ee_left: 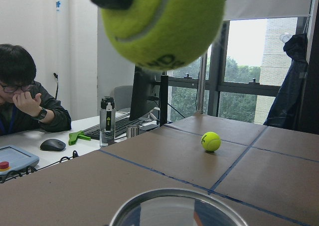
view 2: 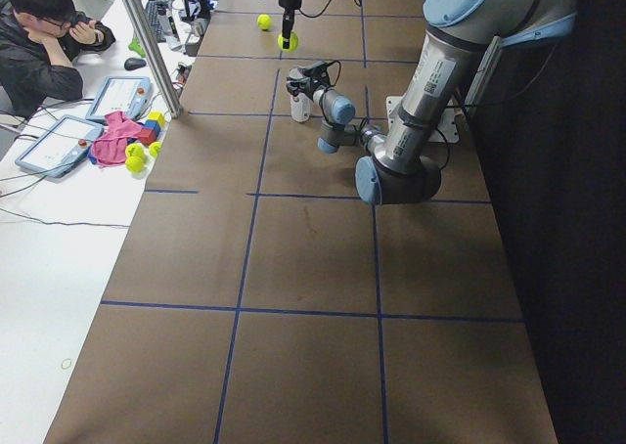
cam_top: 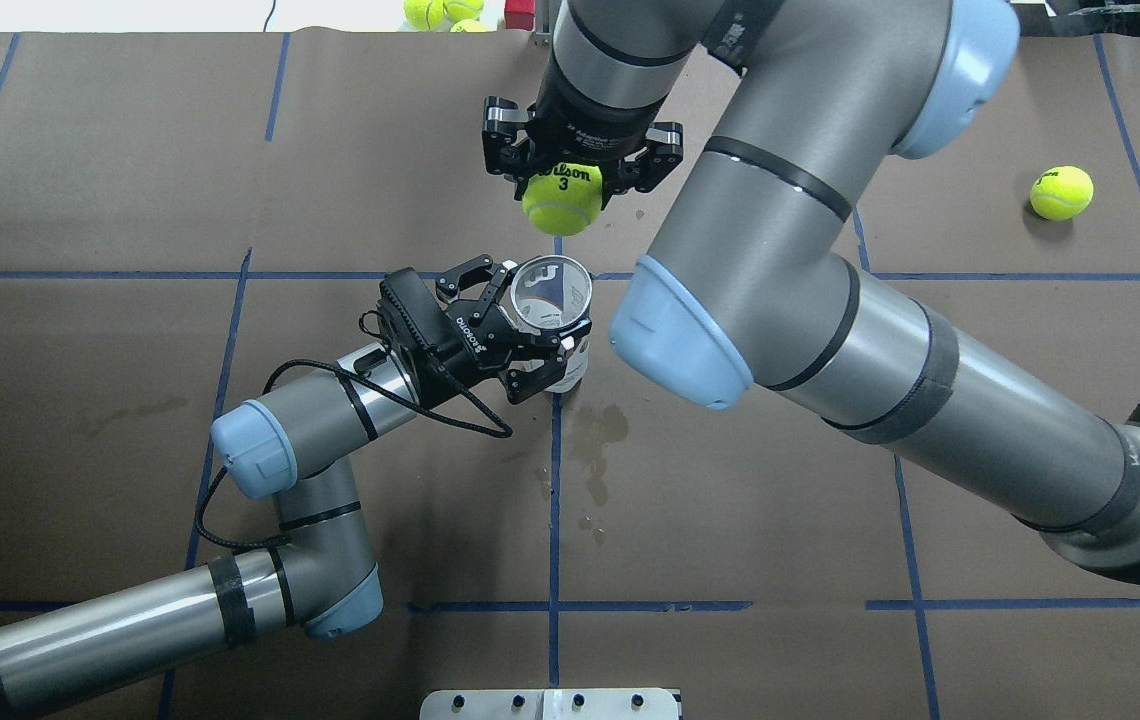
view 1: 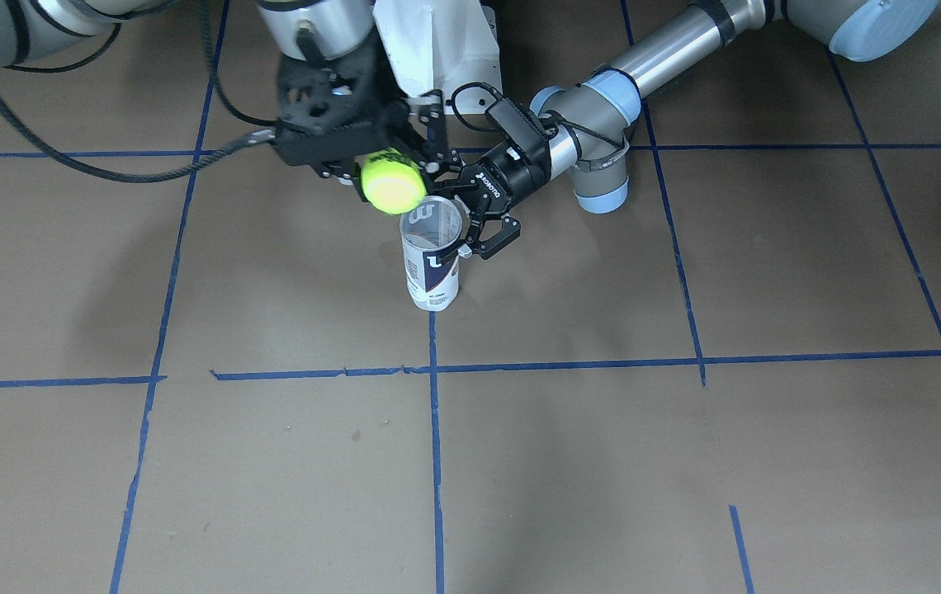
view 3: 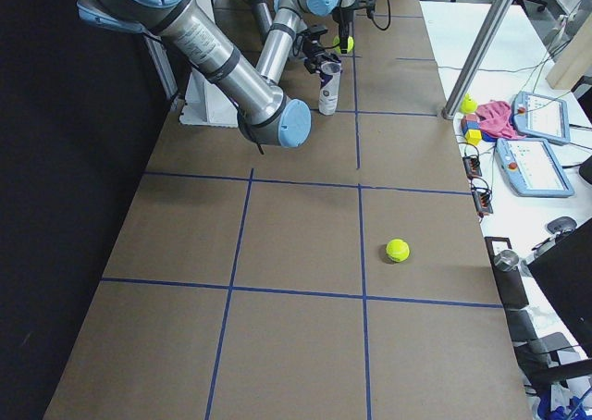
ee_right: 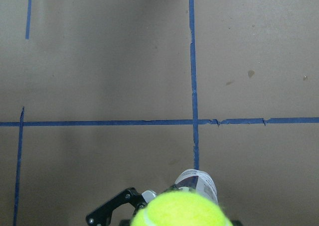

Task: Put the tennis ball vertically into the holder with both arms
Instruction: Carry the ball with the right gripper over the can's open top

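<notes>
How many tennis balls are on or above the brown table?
2: one tennis ball in the right tool, one loose ball on the table, right side. Other balls lie off it.

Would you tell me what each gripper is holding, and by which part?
The right gripper holds a tennis ball by its opposite sides. The left gripper clasps the holder by its wall, just below the open rim.

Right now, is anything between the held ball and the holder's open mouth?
Nothing: the left wrist view shows only open air between ball and holder rim.
</notes>
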{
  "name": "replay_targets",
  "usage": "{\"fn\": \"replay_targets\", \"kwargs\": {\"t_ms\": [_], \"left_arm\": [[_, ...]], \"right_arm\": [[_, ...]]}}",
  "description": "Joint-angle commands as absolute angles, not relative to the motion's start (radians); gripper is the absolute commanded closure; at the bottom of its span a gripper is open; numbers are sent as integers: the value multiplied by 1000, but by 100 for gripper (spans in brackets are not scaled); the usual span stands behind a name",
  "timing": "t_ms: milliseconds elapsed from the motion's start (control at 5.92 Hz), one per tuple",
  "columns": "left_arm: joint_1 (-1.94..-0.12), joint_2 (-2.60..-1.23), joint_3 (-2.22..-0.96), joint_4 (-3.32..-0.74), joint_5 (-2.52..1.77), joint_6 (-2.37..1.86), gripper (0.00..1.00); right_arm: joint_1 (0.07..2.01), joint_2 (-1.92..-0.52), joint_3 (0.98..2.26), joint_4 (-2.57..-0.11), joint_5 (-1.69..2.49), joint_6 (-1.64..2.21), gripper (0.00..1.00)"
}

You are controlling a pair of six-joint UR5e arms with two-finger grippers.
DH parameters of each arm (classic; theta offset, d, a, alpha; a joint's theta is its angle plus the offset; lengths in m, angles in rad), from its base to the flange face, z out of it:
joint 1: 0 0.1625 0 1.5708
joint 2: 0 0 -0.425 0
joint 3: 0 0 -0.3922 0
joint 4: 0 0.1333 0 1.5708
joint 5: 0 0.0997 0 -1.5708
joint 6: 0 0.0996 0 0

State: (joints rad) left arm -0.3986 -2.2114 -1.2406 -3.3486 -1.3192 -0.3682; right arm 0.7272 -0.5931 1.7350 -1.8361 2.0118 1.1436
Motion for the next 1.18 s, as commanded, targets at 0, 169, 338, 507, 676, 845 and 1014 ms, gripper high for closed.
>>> {"fn": "replay_targets", "kwargs": {"t_ms": [0, 169, 338, 507, 676, 845, 1014], "left_arm": [[-396, -2210, -1241, -3350, -1316, -368, 14], [-396, -2210, -1241, -3350, -1316, -368, 14], [-396, -2210, -1241, -3350, -1316, -368, 14], [-396, -2212, -1241, -3350, -1316, -368, 14], [-396, -2212, -1241, -3350, -1316, -368, 14], [-396, -2212, -1241, -3350, -1316, -368, 14], [-397, -2212, -1241, -3349, -1316, -368, 14]], "right_arm": [[677, -587, 1700, -1835, 1944, 1146, 63], [666, -586, 1688, -1835, 1934, 1146, 62], [646, -589, 1689, -1836, 1912, 1146, 58], [641, -594, 1690, -1836, 1910, 1147, 55], [637, -603, 1692, -1836, 1910, 1146, 44], [629, -610, 1695, -1838, 1901, 1147, 35], [612, -612, 1695, -1850, 1876, 1147, 22]]}}
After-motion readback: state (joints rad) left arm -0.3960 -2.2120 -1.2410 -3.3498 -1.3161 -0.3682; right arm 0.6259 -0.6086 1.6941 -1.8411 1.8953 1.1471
